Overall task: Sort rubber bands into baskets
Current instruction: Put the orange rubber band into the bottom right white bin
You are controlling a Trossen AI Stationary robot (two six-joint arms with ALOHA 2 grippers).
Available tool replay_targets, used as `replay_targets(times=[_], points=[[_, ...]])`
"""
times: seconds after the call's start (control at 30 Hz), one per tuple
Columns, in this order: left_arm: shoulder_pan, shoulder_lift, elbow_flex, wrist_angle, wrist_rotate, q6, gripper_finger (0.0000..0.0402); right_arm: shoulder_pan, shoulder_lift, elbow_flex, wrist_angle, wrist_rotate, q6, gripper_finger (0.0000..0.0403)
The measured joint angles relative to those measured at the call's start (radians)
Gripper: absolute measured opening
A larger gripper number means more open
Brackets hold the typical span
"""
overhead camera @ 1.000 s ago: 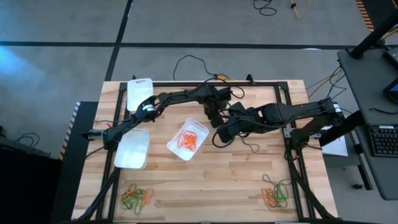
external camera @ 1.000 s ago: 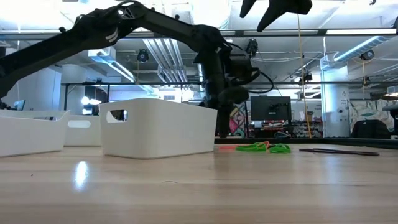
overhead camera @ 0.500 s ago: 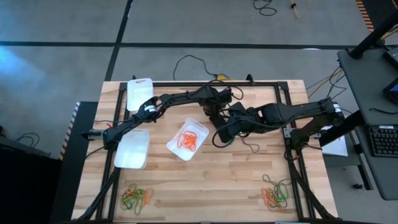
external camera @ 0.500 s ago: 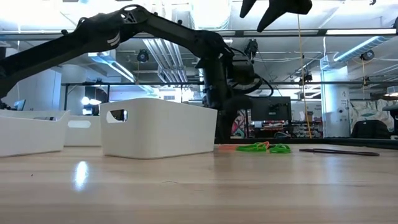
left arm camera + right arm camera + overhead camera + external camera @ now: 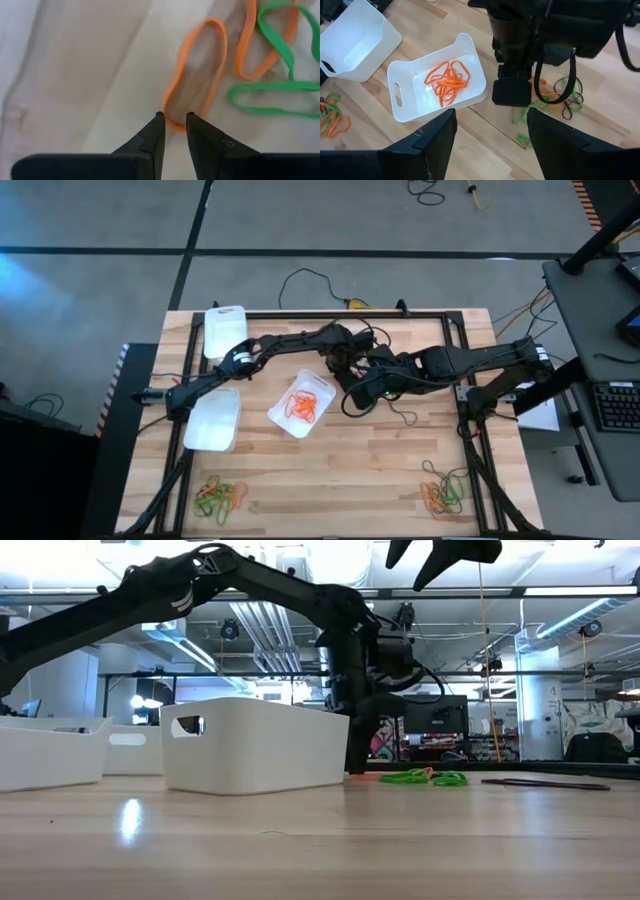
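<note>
My left gripper (image 5: 175, 116) points down at the table just right of the middle basket (image 5: 302, 402), which holds orange rubber bands (image 5: 449, 81). Its fingers are narrowly open. The rounded end of an orange rubber band (image 5: 196, 75) lies between the tips, beside green bands (image 5: 272, 92) and another orange one. In the low view the fingers (image 5: 356, 758) reach the tabletop next to the green bands (image 5: 425, 777). My right gripper (image 5: 490, 145) hangs open, high above the table, touching nothing. Two empty baskets (image 5: 213, 420) (image 5: 225, 328) rest on the left. My left gripper comes from above with one fingertip (image 5: 158, 122) on each side of the orange band's near end (image 5: 175, 126), which lies flat on the wood. I cannot tell whether the tips touch the band.
Mixed piles of rubber bands lie at the near left (image 5: 220, 497) and near right (image 5: 443, 492) of the table. A black cable (image 5: 570, 85) loops over the bands under the left arm. My right arm (image 5: 450, 365) stretches above the table's middle.
My left gripper has sunk a little toward the table beside the middle basket, down to the bands, and its wrist has rolled slightly.
</note>
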Motion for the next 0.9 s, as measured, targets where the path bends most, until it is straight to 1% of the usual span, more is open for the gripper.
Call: replay_targets(times=[0.1,0.37,0.43,0.57,0.9], points=[[-0.012,0.016,0.0,-0.001,0.034,-0.028,0.0066,0.0,0.0,0.0,0.0,0.0,-0.001,0.0233],[-0.034,0.043,0.003,0.004,0.028,0.003,0.0046,0.0,0.0,0.0,0.0,0.0,0.0,0.0233],[-0.034,0.042,0.004,0.009,0.033,0.022,0.0037,0.0,0.0,0.0,0.0,0.0,-0.001,0.0233],[-0.035,0.045,0.018,0.005,0.035,0.053,0.0005,0.0,0.0,0.0,0.0,0.0,-0.001,0.0233],[-0.037,0.011,0.015,-0.009,0.021,0.064,0.0,0.0,0.0,0.0,0.0,0.0,-0.002,0.0233]])
